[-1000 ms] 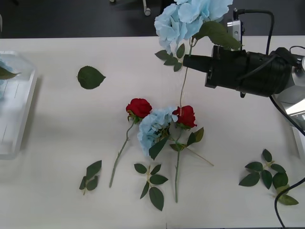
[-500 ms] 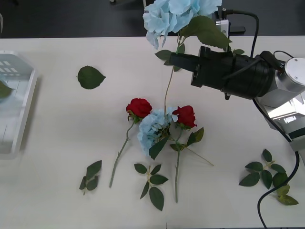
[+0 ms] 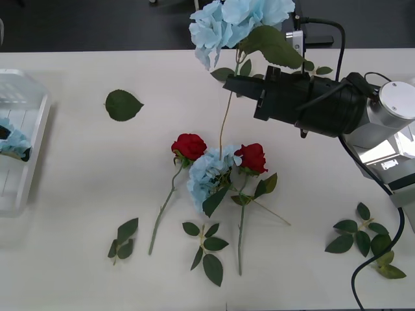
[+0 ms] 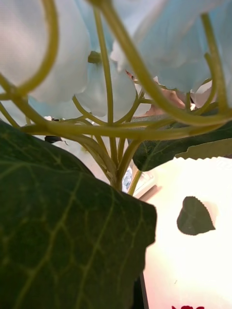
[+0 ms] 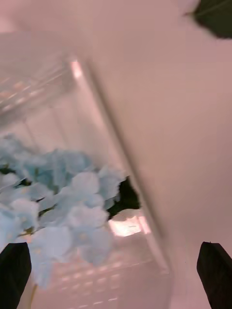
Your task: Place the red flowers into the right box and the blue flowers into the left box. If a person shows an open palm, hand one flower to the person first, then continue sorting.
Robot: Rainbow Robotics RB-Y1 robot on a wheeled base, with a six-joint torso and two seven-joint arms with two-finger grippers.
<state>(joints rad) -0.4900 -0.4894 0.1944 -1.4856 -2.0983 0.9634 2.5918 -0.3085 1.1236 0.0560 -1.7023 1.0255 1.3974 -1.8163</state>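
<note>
- The right gripper (image 3: 235, 85) has carried its blue hydrangea (image 3: 237, 19) further toward the left box (image 3: 23, 139) than a second ago; the flower's stem hangs down from the closed fingers, its tip above the pile in the middle of the table (image 3: 78, 272).
- In the right wrist view the hydrangea's stalks (image 4: 113, 140) and a broad leaf (image 4: 63, 231) sit right against the camera, so the flower is firmly held.
- A blue flower head (image 3: 14, 140) now shows inside the left box, where half a second ago only a green leaf and a bit of blue showed at the picture's edge; in the left wrist view the left gripper (image 5: 116, 275) hovers open and empty just over that box, the blue cluster (image 5: 58, 203) lying in it.
- This suggests one blue flower is delivered and a second is on its way.
- Two red roses (image 3: 189, 146) and one more hydrangea (image 3: 209, 172) lie together at the table's middle, still to be sorted.
- A loose leaf (image 3: 122, 104) lies between the pile and the left box.
</note>
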